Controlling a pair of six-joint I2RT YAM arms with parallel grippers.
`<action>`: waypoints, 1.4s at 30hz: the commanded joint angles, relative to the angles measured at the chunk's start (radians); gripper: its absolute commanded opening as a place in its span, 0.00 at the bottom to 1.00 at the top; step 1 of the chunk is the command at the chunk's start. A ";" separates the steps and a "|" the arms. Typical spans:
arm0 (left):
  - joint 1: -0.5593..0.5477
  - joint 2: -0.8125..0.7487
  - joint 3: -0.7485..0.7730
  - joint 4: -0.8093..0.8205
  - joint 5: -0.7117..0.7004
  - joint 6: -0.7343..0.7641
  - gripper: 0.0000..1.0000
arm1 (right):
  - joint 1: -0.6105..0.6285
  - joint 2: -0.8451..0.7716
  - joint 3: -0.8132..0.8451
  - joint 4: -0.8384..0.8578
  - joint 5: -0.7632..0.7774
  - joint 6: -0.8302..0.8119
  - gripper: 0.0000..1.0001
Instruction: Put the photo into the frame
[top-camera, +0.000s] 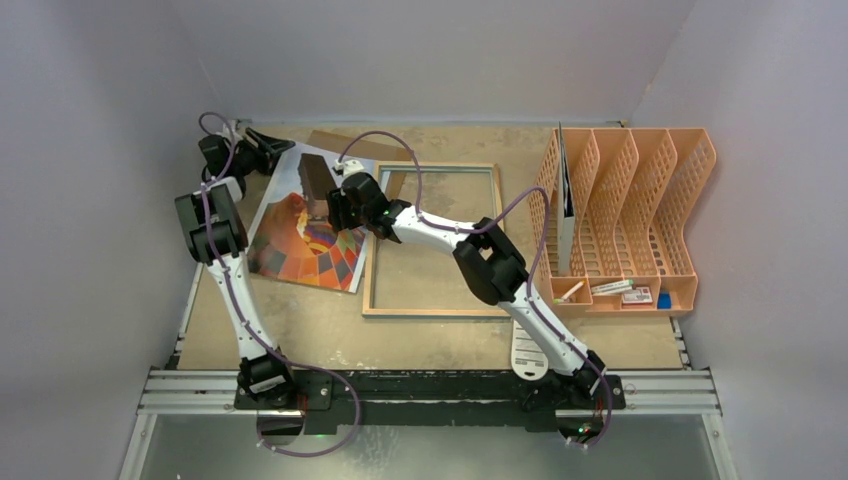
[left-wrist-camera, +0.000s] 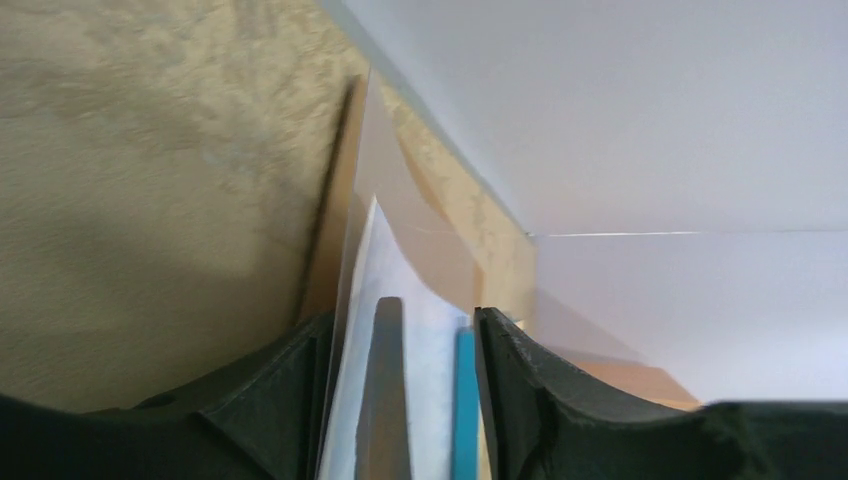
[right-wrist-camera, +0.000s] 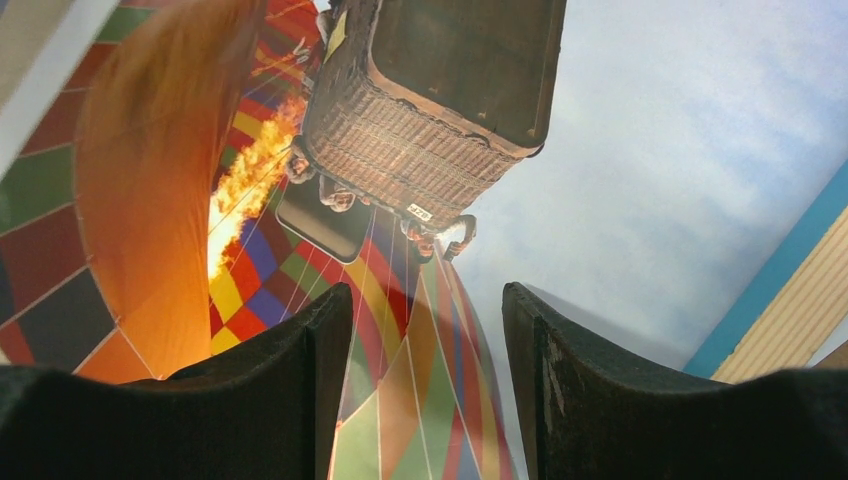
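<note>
Right tool (right-wrist-camera: 427, 300) half-open over photo (right-wrist-camera: 640, 150)

Tan table (top-camera: 300, 340) — on it the frame (top-camera: 432, 312), beside a peach file rack (top-camera: 640, 200).

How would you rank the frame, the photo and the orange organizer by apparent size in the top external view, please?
1. orange organizer
2. frame
3. photo, close behind. The right arm covers part of both, so their order is unsure.
</note>
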 joint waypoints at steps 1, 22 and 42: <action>-0.004 0.007 0.066 0.224 0.061 -0.178 0.50 | 0.004 0.064 -0.028 -0.101 -0.030 -0.005 0.60; -0.054 0.113 0.282 0.231 -0.002 -0.107 0.36 | -0.003 0.048 -0.078 -0.076 -0.019 -0.004 0.59; -0.074 0.137 0.353 0.157 -0.008 0.015 0.25 | -0.002 0.043 -0.096 -0.077 -0.024 -0.010 0.58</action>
